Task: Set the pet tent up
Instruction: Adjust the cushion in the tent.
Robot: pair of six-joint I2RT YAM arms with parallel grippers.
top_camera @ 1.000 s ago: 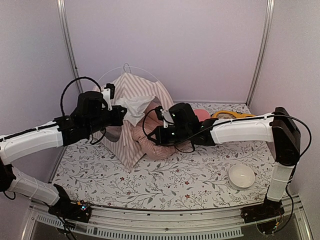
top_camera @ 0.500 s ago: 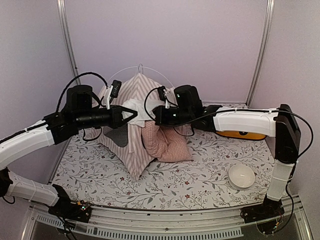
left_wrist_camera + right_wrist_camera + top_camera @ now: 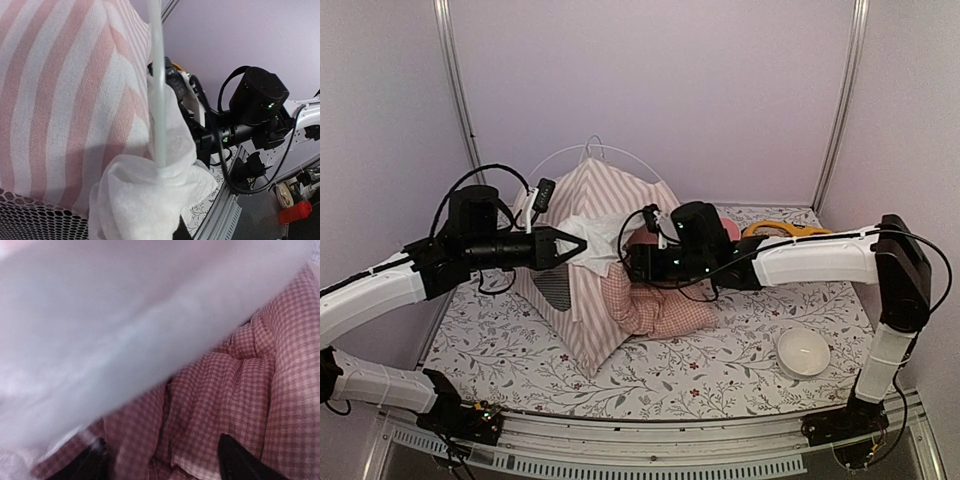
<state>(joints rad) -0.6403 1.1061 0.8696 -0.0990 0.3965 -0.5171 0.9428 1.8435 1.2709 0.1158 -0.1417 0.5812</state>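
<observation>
Left gripper (image 3: 575, 244) pinching striped pet tent's (image 3: 610, 190) sheer bunched curtain (image 3: 597, 232); right gripper (image 3: 165, 460) spreading over quilted checked cushion (image 3: 240, 390), now sitting lower.

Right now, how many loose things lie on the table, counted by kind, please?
Pet tent: 1
Checked cushion: 1
White bowl: 1
Orange item, partly hidden: 1
Pink round item, partly hidden: 1
Total: 5

Left hand (image 3: 576, 245) pinched tight, right hand (image 3: 165, 462) spread.
</observation>
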